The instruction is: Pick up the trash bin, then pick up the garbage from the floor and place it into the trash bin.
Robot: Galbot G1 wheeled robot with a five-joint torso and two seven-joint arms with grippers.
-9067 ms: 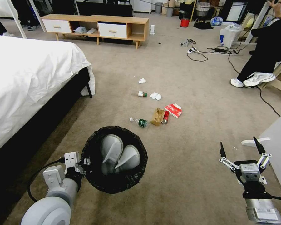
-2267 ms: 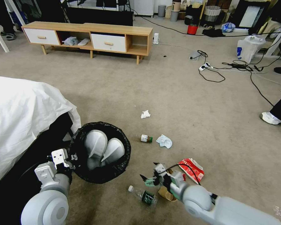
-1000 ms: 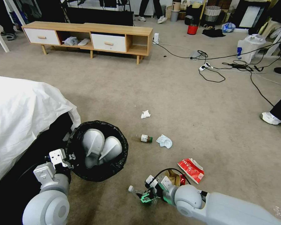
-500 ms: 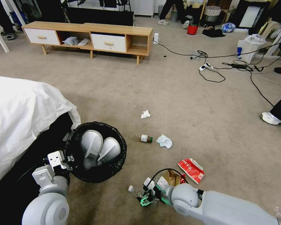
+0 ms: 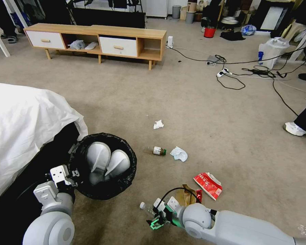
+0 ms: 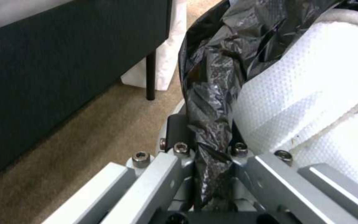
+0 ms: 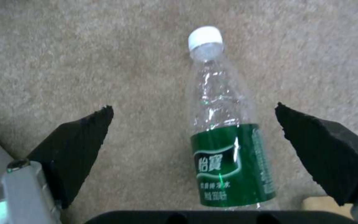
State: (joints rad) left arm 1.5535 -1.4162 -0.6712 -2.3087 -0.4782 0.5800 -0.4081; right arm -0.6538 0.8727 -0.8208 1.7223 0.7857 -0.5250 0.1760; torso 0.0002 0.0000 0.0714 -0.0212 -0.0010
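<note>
My right gripper (image 7: pixel 193 124) is low over the carpet (image 5: pixel 200 112) at the near centre of the scene, jaws spread wide. Its two black fingertips (image 7: pixel 77 143) stand on either side of a clear bottle (image 7: pixel 222 137) with a green label and a white cap; neither pad touches it. The bottle lies flat on the carpet, cap pointing away from the wrist.

My left gripper (image 6: pixel 212 155) is at the near left, clenched on the black liner at the rim of the trash bin (image 5: pixel 103 165). I hold the bin just beside the bed (image 5: pixel 20 119), opening upward, with two white slippers (image 5: pixel 105 161) inside.

Just right of the right gripper (image 5: pixel 156 221) lie a crumpled brown paper bag (image 5: pixel 183 195), a red can (image 5: pixel 198 195) touching it, and a red-and-white carton (image 5: pixel 208 184). Farther out on the carpet are a second small bottle (image 5: pixel 158 150), a white tissue (image 5: pixel 179 153) beside it, and another tissue (image 5: pixel 158 124) beyond.
</note>
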